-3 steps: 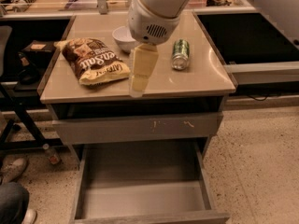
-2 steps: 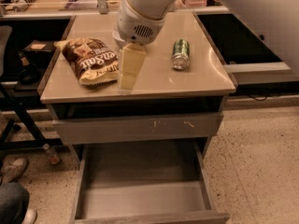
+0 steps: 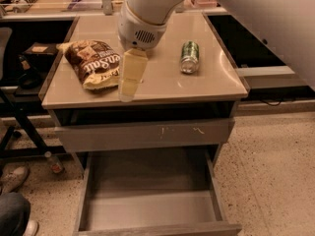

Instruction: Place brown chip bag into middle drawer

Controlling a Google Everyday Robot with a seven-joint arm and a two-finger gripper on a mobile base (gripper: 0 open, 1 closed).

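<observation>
The brown chip bag (image 3: 93, 63) lies on the left part of the cabinet's beige top, dark brown with white lettering and a cream end towards the front. My gripper (image 3: 129, 80) hangs pale and long from the white wrist, pointing down over the right part of the bag's front end, hiding some of it. It holds nothing that I can see. The middle drawer (image 3: 147, 208) stands pulled out below the top, and its flat grey floor is bare.
A green can (image 3: 189, 57) lies on its side on the right part of the top. A shut grey drawer front with pale scratches (image 3: 142, 134) sits above the open drawer. A black chair frame (image 3: 15, 117) and a shoe (image 3: 12, 178) are at the left.
My gripper and wrist have moved left across the top, from the middle towards the chip bag. The white bowl is now hidden behind the arm. Bag and can have not moved.
</observation>
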